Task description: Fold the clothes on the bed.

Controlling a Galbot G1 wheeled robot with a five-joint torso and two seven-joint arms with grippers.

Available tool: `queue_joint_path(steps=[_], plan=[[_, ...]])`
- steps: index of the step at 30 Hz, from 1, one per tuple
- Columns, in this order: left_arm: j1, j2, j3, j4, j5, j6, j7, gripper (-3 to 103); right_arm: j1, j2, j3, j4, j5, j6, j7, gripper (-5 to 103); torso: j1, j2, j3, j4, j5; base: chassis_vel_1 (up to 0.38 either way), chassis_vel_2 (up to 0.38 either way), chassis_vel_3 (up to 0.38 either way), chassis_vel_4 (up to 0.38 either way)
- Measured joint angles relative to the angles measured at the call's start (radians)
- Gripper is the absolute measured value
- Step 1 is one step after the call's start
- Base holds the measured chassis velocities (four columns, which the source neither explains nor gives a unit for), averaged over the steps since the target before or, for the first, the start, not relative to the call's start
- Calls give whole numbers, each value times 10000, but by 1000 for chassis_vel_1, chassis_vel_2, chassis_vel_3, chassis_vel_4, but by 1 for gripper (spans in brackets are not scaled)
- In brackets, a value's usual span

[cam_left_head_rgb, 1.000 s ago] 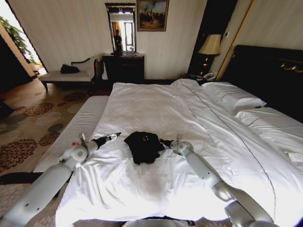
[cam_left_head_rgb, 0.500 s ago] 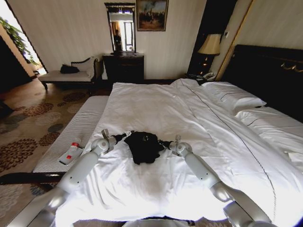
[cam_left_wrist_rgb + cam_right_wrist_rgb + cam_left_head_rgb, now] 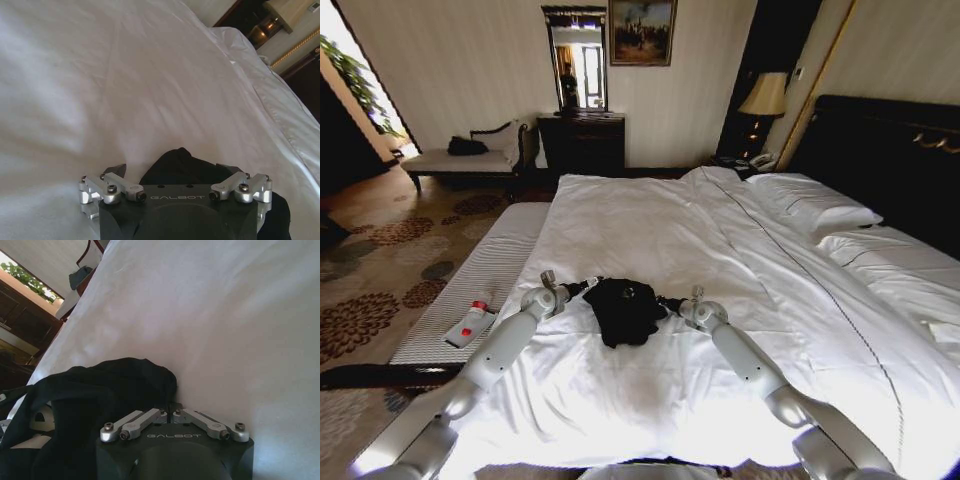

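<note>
White bed point(image 3: 650, 230), crumpled black T-shirt point(image 3: 623, 308); left pincer point(image 3: 588, 287) released, right pincer point(image 3: 667, 302) clenched on T-shirt

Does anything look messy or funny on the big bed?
Yes. The black T-shirt lies bunched in a crumpled heap on the white bed, not spread flat. The left gripper and right gripper sit at its two sides. A small white bottle lies tipped over on the striped bench.

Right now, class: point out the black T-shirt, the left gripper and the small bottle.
black T-shirt point(image 3: 623, 310): head view, middle of the bunched fabric.
left gripper point(image 3: 590, 284): head view, between its fingertips.
small bottle point(image 3: 468, 324): head view, white body.
</note>
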State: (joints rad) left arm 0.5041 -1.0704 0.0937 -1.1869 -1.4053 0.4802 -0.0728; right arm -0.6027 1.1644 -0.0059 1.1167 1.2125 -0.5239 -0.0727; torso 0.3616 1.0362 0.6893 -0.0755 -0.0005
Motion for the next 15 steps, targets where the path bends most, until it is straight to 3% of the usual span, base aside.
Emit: queue_joint_path(steps=[4,5,7,12,15], plan=[[-54,-101,32,159,-66,115,-192,102,-21,-40,3,12,-13,6,7,0,0,0,0,1,0,0,0,0,0],[-55,-123,43,186,-58,118,-279,97,-30,-77,9,14,-15,10,9,0,0,0,0,3,0,0,0,0,0],[-54,-132,49,198,-51,118,-307,97,-34,-94,14,14,-16,11,11,0,0,0,0,3,1,0,0,0,0],[-43,-259,52,283,-46,150,-347,72,-61,-130,16,44,-25,14,43,0,0,0,0,0,0,0,0,0,0],[-34,-291,101,283,-48,174,-346,67,-69,-149,15,58,-25,14,52,0,0,0,0,0,0,0,0,0,0]])
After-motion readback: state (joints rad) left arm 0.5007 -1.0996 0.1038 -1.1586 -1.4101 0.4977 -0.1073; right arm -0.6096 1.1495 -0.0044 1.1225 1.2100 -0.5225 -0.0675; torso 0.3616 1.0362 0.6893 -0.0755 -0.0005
